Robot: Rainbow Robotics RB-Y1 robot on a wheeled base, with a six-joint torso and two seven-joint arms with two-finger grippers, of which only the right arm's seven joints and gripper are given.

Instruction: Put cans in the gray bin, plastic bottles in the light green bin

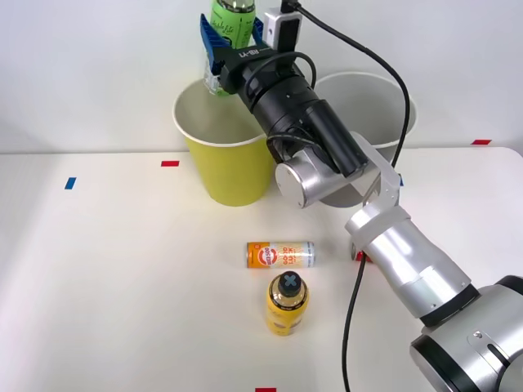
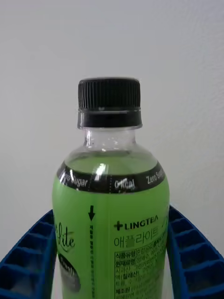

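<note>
My right gripper (image 1: 232, 39) has its fingers (image 2: 28, 261) clamped on the green bottle (image 1: 233, 18), upright above the light green bin (image 1: 231, 175). I'd lower it inside the rim before releasing.

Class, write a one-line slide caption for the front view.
Right end effector holds green bottle above light green bin.
</note>
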